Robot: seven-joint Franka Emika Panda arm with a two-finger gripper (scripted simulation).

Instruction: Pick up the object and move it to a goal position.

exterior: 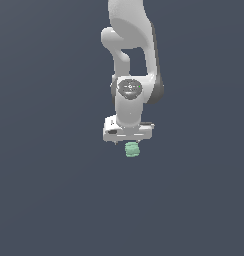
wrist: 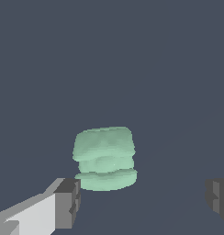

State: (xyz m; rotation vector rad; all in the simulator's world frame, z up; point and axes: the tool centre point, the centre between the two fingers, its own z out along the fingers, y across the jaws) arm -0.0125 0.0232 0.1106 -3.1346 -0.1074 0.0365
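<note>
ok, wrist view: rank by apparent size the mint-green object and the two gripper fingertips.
1. mint-green object, largest.
2. fingertip on the white finger, beside the object.
3. other fingertip, cut by the frame edge, so only apparently smaller. The fingertips sit nearer the camera, so true sizes are unsure.

One green block (wrist: 104, 158), one tool (wrist: 143, 202)

I saw flat, even, dim light in both renders; everything stayed sharp, without glare, blur, edge distortion or any clear cast shadows.
</note>
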